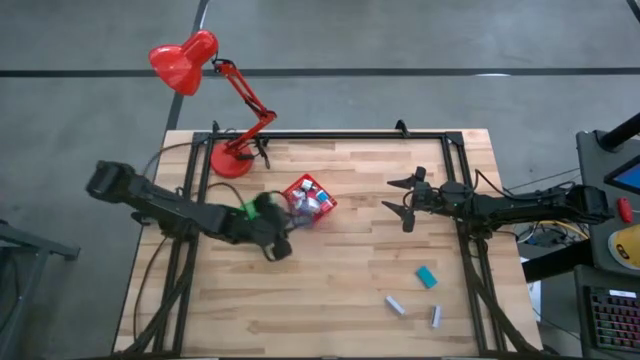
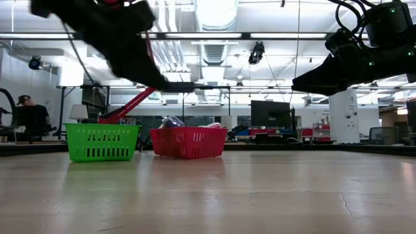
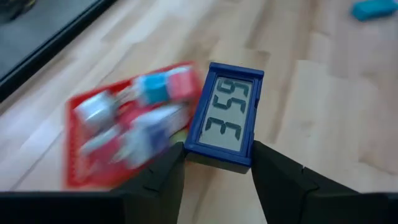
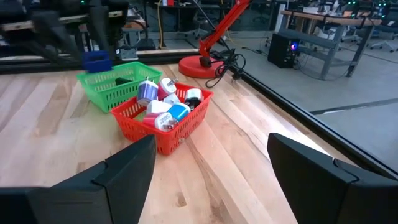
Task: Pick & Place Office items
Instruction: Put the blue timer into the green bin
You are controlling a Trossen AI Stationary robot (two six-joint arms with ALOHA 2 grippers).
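My left gripper (image 3: 217, 158) is shut on a small blue-framed digital display (image 3: 227, 115) and hovers above the red bin (image 3: 124, 134), which is full of small white, blue and red items. In the high view this gripper (image 1: 277, 240) sits just near of the red bin (image 1: 308, 200), with the green bin (image 1: 247, 209) partly hidden under the arm. My right gripper (image 1: 404, 200) is open, raised to the right of the bins. A teal block (image 1: 427, 277) and two grey-white sticks (image 1: 396, 305) (image 1: 436, 316) lie flat on the table's near right part. My left gripper pinches the blue display between its two fingers at one short end (image 3: 214, 151), one finger on each long side. Its screen faces the wrist camera and the free end points away from the fingers. It is lifted clear, above the bins (image 4: 97, 61).
A red desk lamp (image 1: 225, 158) stands on its round base at the far left of the table, behind the bins. In the low view the green bin (image 2: 102, 142) and red bin (image 2: 188, 142) stand side by side. Bare wood lies between the bins and the loose items.
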